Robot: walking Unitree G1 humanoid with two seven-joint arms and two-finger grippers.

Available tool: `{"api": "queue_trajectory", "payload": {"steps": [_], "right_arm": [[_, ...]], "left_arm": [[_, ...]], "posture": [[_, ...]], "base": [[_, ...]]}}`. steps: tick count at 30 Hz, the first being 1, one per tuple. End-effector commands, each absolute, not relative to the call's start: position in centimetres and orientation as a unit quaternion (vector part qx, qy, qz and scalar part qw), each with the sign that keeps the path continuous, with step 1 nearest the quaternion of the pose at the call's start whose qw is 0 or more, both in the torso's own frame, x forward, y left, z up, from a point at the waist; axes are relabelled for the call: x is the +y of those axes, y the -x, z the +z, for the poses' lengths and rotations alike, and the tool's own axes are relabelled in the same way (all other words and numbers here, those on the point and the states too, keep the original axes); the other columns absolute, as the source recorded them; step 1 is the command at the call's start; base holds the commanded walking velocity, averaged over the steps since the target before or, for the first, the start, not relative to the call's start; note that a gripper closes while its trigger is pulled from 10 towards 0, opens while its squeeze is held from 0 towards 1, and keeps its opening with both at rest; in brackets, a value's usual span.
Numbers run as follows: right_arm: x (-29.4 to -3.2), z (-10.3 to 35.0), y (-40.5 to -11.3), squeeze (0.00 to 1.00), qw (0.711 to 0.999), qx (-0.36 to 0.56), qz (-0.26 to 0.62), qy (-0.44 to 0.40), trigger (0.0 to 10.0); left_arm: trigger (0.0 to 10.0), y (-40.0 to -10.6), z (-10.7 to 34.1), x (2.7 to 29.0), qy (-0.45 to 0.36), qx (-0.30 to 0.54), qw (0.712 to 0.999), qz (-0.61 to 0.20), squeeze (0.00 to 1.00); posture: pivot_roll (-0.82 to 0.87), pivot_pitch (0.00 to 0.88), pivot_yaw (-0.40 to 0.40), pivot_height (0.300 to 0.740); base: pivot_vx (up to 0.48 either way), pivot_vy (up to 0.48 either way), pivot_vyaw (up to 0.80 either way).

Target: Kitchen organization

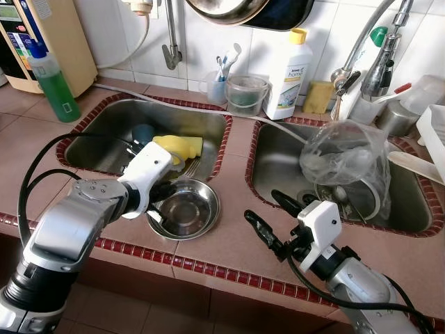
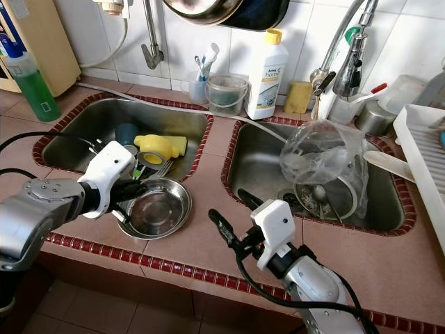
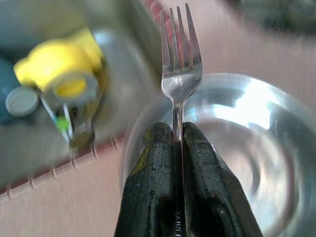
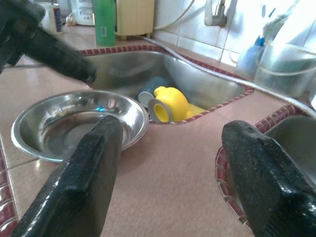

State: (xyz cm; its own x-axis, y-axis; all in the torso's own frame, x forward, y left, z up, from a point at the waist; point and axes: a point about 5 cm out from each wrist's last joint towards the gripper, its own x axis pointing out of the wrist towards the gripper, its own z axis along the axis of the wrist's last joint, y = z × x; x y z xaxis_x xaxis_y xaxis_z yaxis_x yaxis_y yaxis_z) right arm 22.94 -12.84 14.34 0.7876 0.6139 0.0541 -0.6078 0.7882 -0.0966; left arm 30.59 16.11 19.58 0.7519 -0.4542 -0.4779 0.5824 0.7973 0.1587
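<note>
Left claw [image 3: 178, 136] was clamped tight on the handle of a fork [image 3: 179, 64], tines pointing away over a steel bowl [image 1: 184, 209] at lower centre-left of the frame, on the tiled table [image 1: 229, 240] beside the left sink [image 1: 111, 132]. Right claw [image 1: 268, 217] hovered with fingers spread wide over the table, lower centre, holding nothing. A yellow cup [image 1: 179, 146] lay in the left sink; a crumpled plastic bag [image 1: 345, 158] sat in the right sink [image 1: 278, 167].

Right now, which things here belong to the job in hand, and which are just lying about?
In play:
- fork, clamped in the left tool
- steel bowl on the counter
- right tool, open

Lying about:
- yellow cup
- green bottle
- white detergent bottle
- plastic bag
</note>
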Motion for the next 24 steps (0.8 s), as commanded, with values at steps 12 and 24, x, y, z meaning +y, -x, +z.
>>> {"api": "queue_trajectory", "payload": {"steps": [12, 24], "right_arm": [[-13.7, 15.3, -25.9, 0.0, 0.967, -0.083, 0.24, 0.019, 10.0], [-16.3, 16.4, -29.8, 0.0, 0.989, -0.145, -0.009, 0.015, 10.0]], "left_arm": [[10.0, -33.4, 19.7, 15.6, -0.143, 0.043, 0.974, -0.172, 0.0], [10.0, -34.3, 17.4, 13.0, -0.007, -0.06, 0.984, -0.171, 0.0]], "posture": [[0.06, 0.0, -0.033, 0.74], [0.07, 0.0, -0.034, 0.74]], "base": [[0.0, 0.0, 0.0], [0.0, 0.0, 0.0]]}}
